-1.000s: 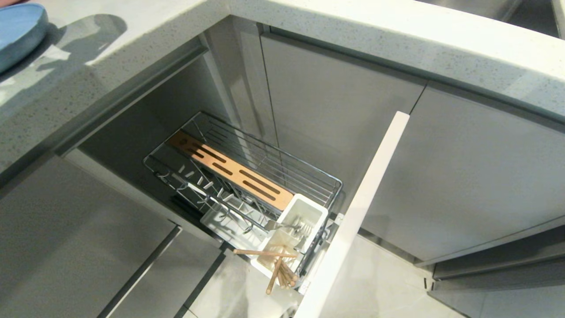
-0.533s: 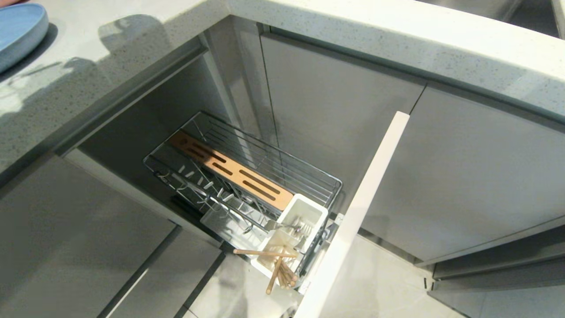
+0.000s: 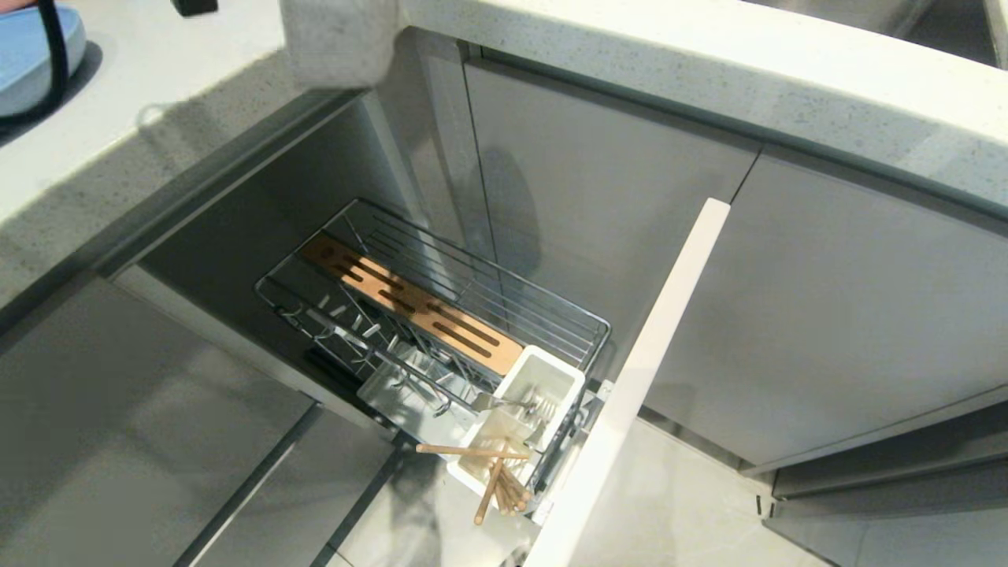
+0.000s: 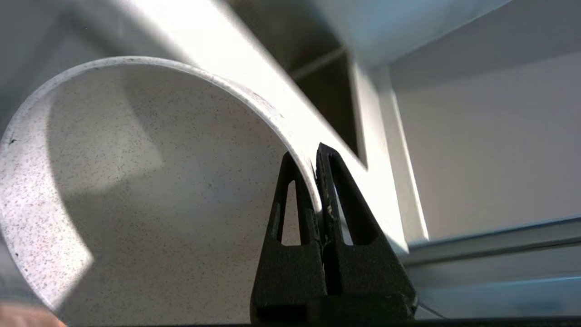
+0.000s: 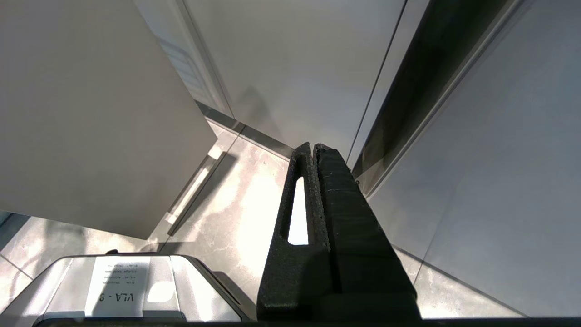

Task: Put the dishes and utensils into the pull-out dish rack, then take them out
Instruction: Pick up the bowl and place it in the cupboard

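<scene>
Bowl point(image 4: 136, 181): white, speckled; the left gripper point(image 4: 316, 156) is pinching its rim, one finger inside the wall and one outside, jaws clamped tight on the thin edge. A rim pinch is probably suiting a bowl too wide to span. In the head view the bowl point(image 3: 339, 39) is hanging at the top edge, above the counter point(image 3: 709, 71) corner, with only its lower part showing; the gripper itself is cut off there.

Plate point(image 3: 31, 55): light blue, lying on the counter at far left, partly out of frame, a dark cable crossing it.

Rack point(image 3: 441, 315): pulled out below the counter, prongs and wooden strip point(image 3: 409, 303) bare, so slots are standing ready for dishes.

Cup point(image 3: 524, 409): white, at the rack's front end beside the pale front panel point(image 3: 654, 346); chopsticks point(image 3: 492, 472) are leaning out of it and metal cutlery point(image 3: 512, 403) is lying across it, the pieces hard to tell apart.

Right gripper point(image 5: 314, 150): parked low beside the cabinets, pointing at the floor, jaws closed together on nothing.
</scene>
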Robot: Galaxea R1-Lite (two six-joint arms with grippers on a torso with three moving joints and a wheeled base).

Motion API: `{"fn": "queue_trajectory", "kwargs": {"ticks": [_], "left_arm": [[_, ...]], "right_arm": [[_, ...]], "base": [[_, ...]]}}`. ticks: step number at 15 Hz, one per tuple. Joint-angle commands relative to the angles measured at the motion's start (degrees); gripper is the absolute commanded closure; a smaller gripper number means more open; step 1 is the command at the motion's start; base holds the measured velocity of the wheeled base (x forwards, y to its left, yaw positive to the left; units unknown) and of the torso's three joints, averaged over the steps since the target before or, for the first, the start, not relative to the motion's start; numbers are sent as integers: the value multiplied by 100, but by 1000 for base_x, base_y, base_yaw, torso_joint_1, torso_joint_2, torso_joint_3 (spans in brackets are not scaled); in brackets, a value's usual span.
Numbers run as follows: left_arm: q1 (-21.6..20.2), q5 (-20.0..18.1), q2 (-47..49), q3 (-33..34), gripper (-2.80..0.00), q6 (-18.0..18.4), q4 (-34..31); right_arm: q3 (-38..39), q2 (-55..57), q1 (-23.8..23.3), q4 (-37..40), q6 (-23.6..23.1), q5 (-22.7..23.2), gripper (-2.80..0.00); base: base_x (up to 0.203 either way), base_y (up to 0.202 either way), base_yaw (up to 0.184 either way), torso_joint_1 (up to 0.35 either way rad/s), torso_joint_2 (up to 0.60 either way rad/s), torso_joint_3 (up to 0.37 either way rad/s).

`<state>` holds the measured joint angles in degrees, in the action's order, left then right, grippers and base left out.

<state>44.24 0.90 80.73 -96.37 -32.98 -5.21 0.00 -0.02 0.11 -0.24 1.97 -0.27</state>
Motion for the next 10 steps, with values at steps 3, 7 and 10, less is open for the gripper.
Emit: {"fn": "queue_trajectory", "kwargs": {"ticks": [3,7,10], "left_arm": [[42,-9,-180,1039,0,-1410,87],[42,214,-185,2187,0,-2282,801],[41,884,-83,2857,0,-2881,1476]], "right_arm": [[9,-16,4,-2,3,0,0],[9,-23,-1,-2,3,-4,0],[9,-19,5,-2,3,0,0]], "base": [[0,0,0,0,0,0],[0,0,0,0,0,0],[0,0,0,0,0,0]]}}
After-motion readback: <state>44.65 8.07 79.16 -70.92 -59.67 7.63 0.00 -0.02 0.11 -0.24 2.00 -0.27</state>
